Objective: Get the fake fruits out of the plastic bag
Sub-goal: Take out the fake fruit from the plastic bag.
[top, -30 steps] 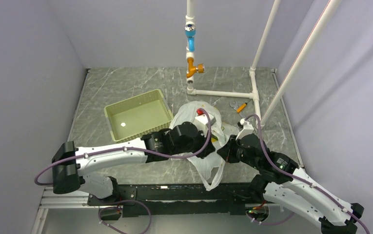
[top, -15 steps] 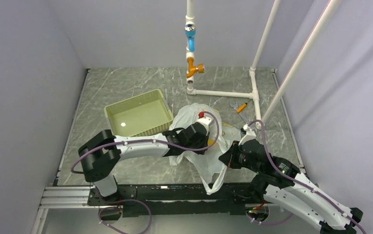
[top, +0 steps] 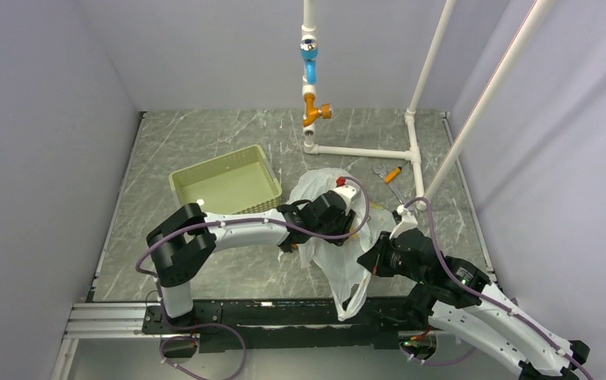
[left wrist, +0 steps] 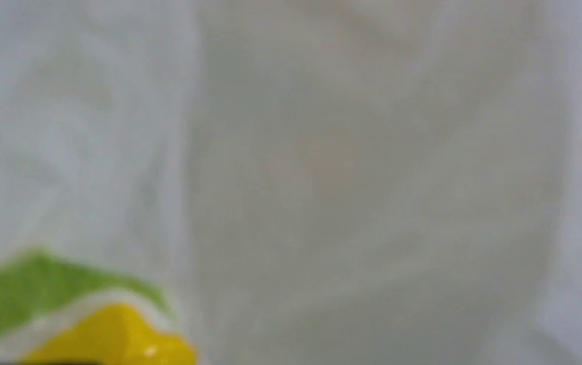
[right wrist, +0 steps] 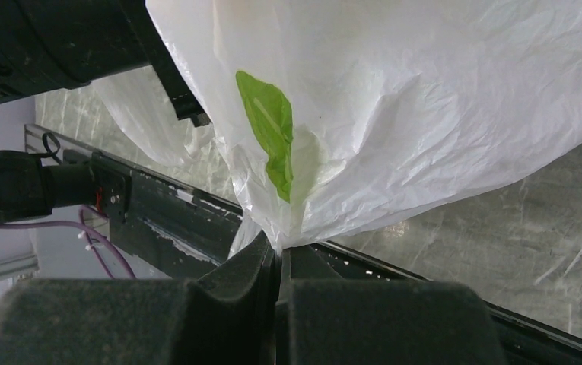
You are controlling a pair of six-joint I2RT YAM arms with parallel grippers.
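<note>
**Bag pinched on the right, left hand buried in plastic**

Top view: the plastic bag (top: 336, 260) lies a little toward 3 o'clock from the middle of the marble desk (top: 204, 134). It is crumpled, and a loop handle trails toward 6 o'clock, over the near edge.

Right hand (right wrist: 276, 257): the fingers are together, clamped on a thin fold of the plastic bag (right wrist: 424, 114). The plastic fans upward out of the pinch, and a green leaf print (right wrist: 272, 133) sits just above it. From overhead this hand (top: 367, 258) meets the bag at its 4 o'clock side.

Left arm (top: 236, 229): it reaches in from 9 o'clock across the desk. Left hand (top: 345, 210): its front end is sunk in the bag's upper folds. Its own camera gives me mostly blurred white plastic (left wrist: 348, 190) right against the lens, but this hand is partly open.

Fake fruits: I can confirm none. The left wrist view has a yellow and green patch (left wrist: 97, 331) at its 7 o'clock corner, too blurred to tell fruit from print.

Elsewhere on the desk:
- The pale green basket (top: 219, 190) sits at 10 o'clock from the bag, its near corner just beside the plastic.
- A small orange screwdriver (top: 393, 173) lies at 2 o'clock from the bag, next to the white pipe frame (top: 363, 150).
</note>
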